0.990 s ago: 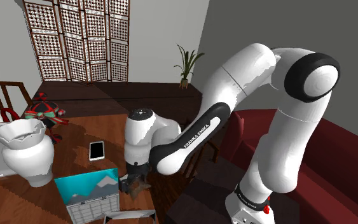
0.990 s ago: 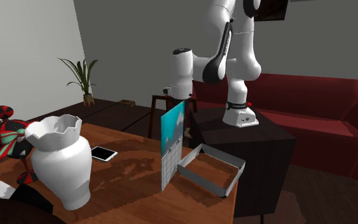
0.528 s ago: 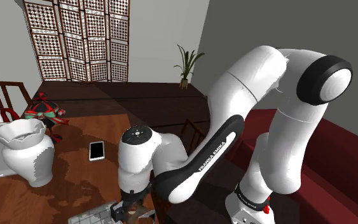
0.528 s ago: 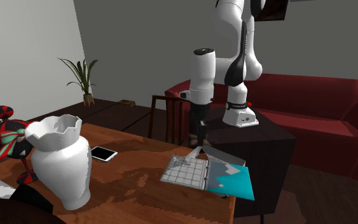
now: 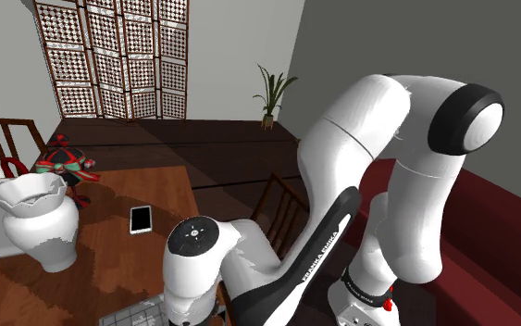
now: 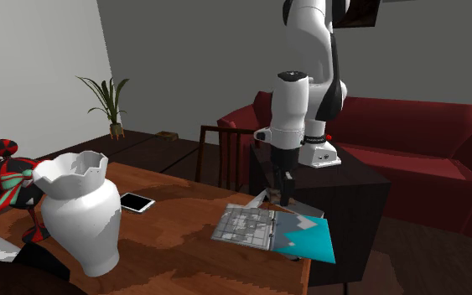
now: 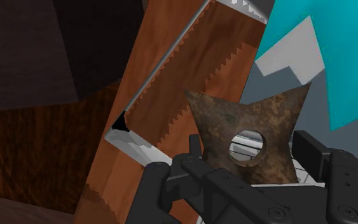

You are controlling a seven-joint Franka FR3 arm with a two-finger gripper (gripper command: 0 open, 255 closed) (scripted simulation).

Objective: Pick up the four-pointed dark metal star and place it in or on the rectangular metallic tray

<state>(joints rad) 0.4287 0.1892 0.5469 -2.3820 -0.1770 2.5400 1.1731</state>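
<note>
The star is a rusty brown four-pointed plate with a round hole in its middle. My gripper is shut on it, one black finger on each side. Behind the star lies the tray, its light grey rim running slantwise over brown wood. A teal and white calendar covers part of the tray. In the second exterior view my gripper hangs just above the tray's far rim, and the calendar lies flat across the tray.
A white vase and a phone stand on the wooden table. A red and green figure sits at the table's far end. A wooden chair and a dark red sofa flank the stand.
The upright calendar has fallen flat over the tray. My arm has carried the star toward the second exterior view's right and lowered it over the tray's far rim.
</note>
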